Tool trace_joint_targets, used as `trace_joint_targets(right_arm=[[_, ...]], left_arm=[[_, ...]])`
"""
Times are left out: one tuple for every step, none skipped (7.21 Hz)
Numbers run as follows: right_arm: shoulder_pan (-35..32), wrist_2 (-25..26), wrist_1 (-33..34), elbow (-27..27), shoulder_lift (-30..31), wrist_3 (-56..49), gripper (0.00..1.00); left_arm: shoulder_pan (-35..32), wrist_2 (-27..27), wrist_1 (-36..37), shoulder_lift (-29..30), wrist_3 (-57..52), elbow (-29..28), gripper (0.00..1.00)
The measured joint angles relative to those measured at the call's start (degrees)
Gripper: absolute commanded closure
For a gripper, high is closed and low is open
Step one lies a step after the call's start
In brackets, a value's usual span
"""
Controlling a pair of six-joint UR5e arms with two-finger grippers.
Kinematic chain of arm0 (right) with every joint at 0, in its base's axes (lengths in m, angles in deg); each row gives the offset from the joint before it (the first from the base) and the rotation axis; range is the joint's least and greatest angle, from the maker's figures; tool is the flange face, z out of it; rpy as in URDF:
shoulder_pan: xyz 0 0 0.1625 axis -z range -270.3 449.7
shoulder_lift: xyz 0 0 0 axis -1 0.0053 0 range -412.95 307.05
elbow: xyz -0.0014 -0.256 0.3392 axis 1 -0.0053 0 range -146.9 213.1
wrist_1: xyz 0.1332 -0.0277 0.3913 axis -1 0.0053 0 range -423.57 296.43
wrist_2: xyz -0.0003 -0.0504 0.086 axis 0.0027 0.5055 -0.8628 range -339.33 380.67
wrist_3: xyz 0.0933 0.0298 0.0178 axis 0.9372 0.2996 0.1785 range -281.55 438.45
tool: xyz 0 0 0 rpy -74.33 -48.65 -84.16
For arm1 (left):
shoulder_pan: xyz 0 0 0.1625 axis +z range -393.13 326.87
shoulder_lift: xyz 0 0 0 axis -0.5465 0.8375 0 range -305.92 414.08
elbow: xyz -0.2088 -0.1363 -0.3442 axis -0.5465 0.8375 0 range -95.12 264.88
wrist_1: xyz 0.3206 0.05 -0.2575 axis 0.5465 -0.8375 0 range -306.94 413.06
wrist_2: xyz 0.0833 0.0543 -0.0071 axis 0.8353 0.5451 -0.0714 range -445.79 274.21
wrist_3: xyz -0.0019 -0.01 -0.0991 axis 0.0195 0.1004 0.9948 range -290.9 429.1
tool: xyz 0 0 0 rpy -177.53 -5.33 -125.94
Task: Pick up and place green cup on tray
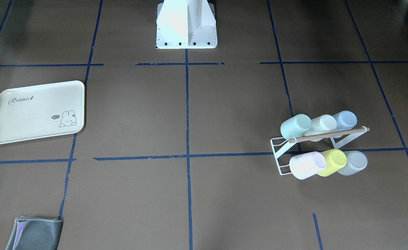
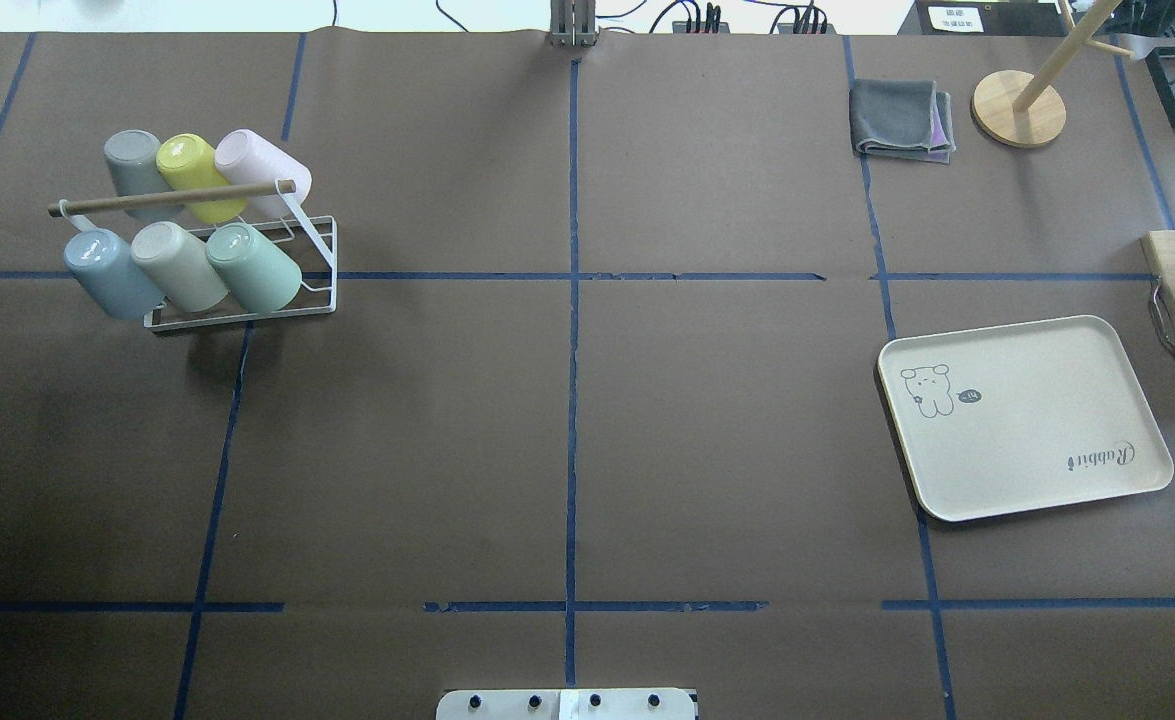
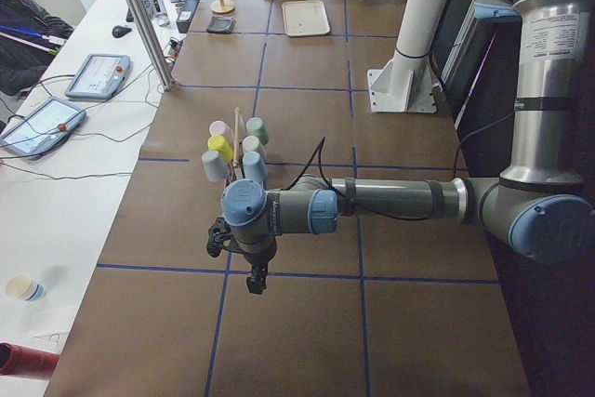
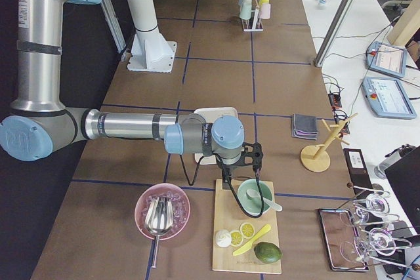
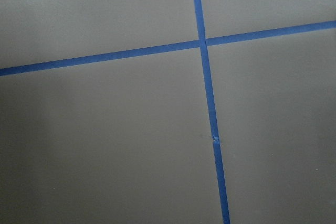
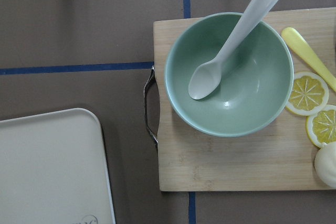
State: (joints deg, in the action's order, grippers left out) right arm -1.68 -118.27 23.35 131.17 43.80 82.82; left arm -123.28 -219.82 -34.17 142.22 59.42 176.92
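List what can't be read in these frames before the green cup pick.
- left gripper: shows only in the exterior left view, small; open or shut cannot be told.
- green cup: how the rack holds it is hidden inside the cup in every view.
- tray: cut off by the right wrist view's left and bottom edges.
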Motion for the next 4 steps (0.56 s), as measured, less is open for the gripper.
trace_joint_targets(right_arm=[[-0.07,-0.01,-0.02,0.04,-0.08,0.04,0.0],[-0.09,-0.03,-0.06,0.13,-0.25,0.08,0.0],[-0.11,-0.07,-0.08,0.19,-0.36,0.1,0.0],[-0.11,-0.09,-0.09,0.27,-0.4,0.09,0.0]], left_arm=[[-0.02,0.0,-0.03,0.04,0.0,-0.01,0.0],[-0.02,0.0,-0.04,0.07,0.01,-0.01,0.0],[-0.02,0.0,-0.04,0.12,0.01,0.03,0.0],[-0.02,0.0,-0.04,0.16,-0.01,0.08,0.0]])
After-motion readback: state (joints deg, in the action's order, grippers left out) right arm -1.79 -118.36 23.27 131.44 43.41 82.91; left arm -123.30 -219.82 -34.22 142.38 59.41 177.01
